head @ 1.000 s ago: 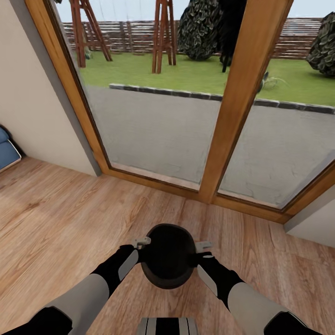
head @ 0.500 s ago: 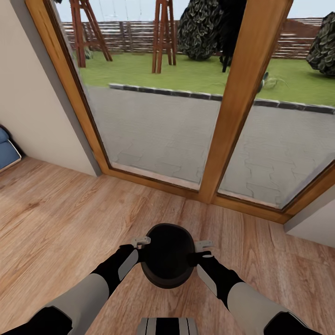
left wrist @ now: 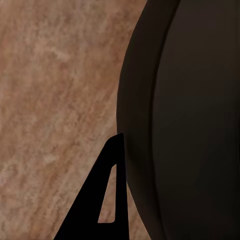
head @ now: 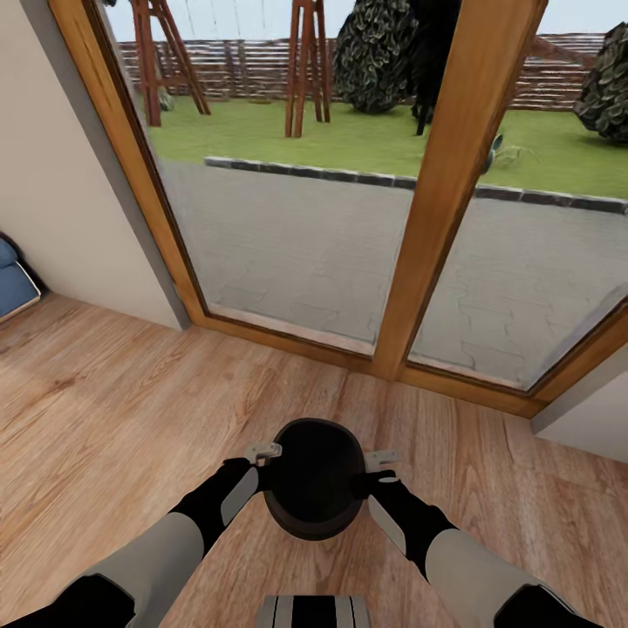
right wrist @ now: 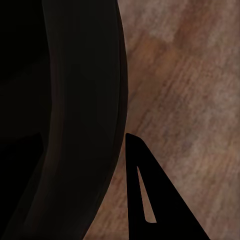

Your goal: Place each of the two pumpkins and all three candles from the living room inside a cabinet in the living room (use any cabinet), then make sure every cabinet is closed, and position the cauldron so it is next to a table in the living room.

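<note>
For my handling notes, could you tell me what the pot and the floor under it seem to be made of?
The pot looks like dark metal, perhaps cast iron: matte black, smooth, with a faint sheen. The floor looks like wood planking or laminate: warm brown boards with grain and seams, satin finish.

The cauldron (left wrist: 185, 120) bulks large and close: a round black body with a smooth, faintly glossy wall, its curved outline set against the wooden floor (left wrist: 55, 90). A slightly lighter band follows that curve just inside the cauldron's edge, with the darker surface beyond it. One dark, wedge-shaped finger (left wrist: 102, 205) of the left pincer, with a narrow slot cut through it, lies right against the outside of the cauldron's wall, its tip touching the curve. The floor beside the cauldron is brown, mottled and blurred. The pincer's other finger is hidden, so its grip cannot be judged.
</note>
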Available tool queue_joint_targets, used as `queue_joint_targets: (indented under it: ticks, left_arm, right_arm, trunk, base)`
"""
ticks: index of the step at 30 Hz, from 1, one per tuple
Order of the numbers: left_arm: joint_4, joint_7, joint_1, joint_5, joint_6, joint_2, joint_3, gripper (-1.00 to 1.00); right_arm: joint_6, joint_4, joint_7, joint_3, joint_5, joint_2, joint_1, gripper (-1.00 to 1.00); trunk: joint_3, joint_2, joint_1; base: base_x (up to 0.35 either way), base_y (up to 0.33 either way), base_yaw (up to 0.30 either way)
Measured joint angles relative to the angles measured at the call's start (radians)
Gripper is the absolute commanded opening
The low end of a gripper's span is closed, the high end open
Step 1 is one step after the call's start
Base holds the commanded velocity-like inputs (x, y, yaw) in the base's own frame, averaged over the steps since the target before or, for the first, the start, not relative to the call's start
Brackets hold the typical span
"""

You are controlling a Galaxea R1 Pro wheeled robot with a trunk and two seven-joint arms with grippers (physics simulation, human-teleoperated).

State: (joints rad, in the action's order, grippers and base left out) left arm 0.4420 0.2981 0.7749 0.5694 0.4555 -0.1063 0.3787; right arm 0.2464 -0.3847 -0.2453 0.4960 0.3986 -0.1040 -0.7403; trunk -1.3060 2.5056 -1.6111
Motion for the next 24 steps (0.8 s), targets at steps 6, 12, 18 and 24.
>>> queue_joint_targets:
  ticks: [6,12,18,24]
  left_arm:
    - [0.0,0.0,0.0,0.0,0.0,0.0,0.0,-1.0]
    - [0.0,0.001,0.0,0.001,0.0,0.0,0.001,-1.0]
    - [0.0,0.0,0.0,0.001,-0.001,0.001,0.002,-1.0]
    - [0.0,0.0,0.0,0.001,-0.002,0.001,0.001,-1.0]
  right_arm:
    - [0.0,0.0,0.0,0.0,0.0,0.0,0.0,-1.0]
    - [0.0,0.001,-0.001,-0.001,-0.002,-0.001,0.0,-1.0]
    - [0.0,0.002,-0.004,-0.001,-0.004,-0.003,0.0,-1.0]
    - [0.0,0.002,-0.003,-0.001,-0.005,-0.002,0.0,-1.0]
  trunk:
    - [0.0,0.0,0.0]
    - [0.0,0.0,0.0]
    - [0.002,0.0,0.0]
    - [0.006,0.0,0.0]
  base:
    - [0.0,0.0,0.0]
    - [0.0,0.0,0.0]
    - [0.0,0.0,0.118]
    - [0.0,0.0,0.257]
